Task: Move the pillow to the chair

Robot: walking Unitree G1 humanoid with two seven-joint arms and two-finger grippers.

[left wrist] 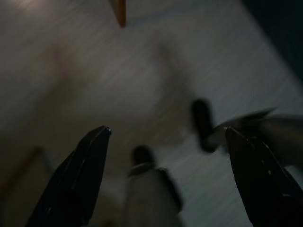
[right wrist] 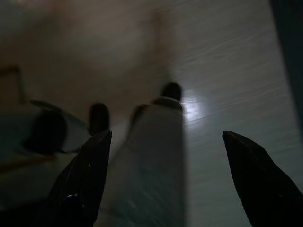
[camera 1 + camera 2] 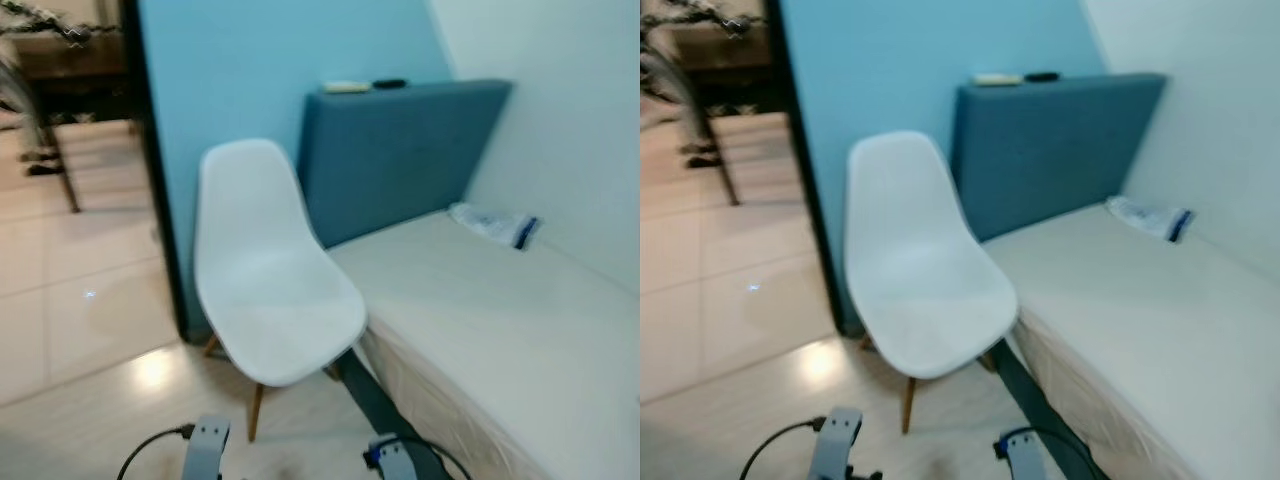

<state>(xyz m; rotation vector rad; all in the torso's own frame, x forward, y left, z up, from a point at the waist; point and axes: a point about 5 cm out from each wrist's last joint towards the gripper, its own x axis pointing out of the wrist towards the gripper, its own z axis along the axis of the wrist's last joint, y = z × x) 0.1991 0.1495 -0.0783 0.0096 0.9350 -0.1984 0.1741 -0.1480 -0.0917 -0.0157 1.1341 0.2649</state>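
While the pillow is meant to end up on the chair, no pillow can be made out for certain on the bed (image 3: 500, 330); the only candidate is a small white and blue bundle (image 3: 495, 226) at about two o'clock, by the wall (too blurred to name). The white chair (image 3: 270, 290) stands at twelve o'clock with its seat bare, touching or just beside the bed's near corner, in front of the blue headboard (image 3: 400, 160). So the task looks barely begun: finding, grasping and carrying all remain. Both arms hang low over the floor (image 1: 165, 71). The left tool (image 1: 165, 156) has its fingers spread wide and holds nothing; the right tool (image 2: 165, 161) is likewise wide apart and empty.
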